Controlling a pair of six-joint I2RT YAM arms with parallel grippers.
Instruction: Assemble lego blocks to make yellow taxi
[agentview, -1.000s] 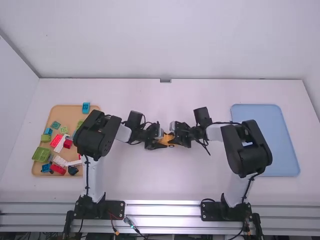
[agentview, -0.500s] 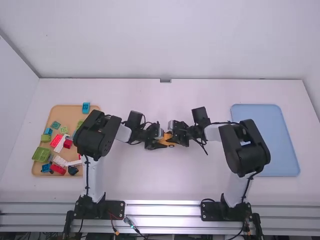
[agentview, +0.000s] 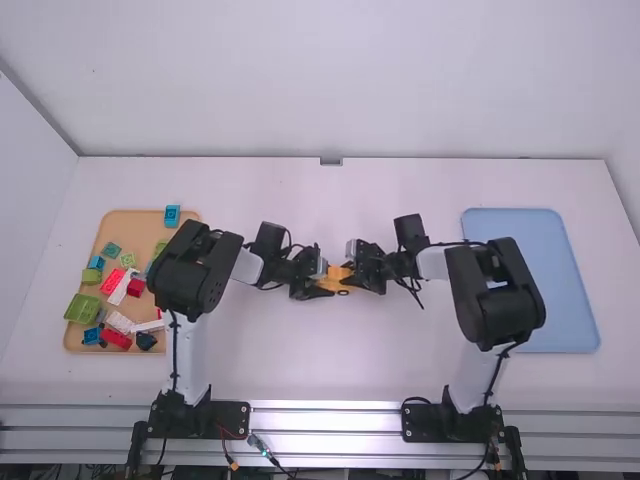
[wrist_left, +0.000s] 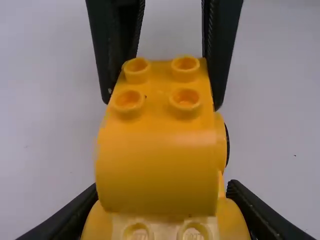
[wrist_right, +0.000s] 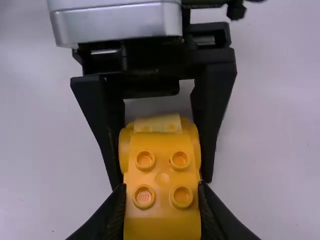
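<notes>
Right at the centre of the high view, you have the yellow Lego assembly grasped from both ends, with your left gripper clenched around its left end and your right gripper pinching its right end. In your left wrist view, a curved yellow block with four studs sits in front of the right gripper's fingers, which press against its sides. You also have a tan tray of loose Lego blocks at the frame's left and a blue tray at its right.
</notes>
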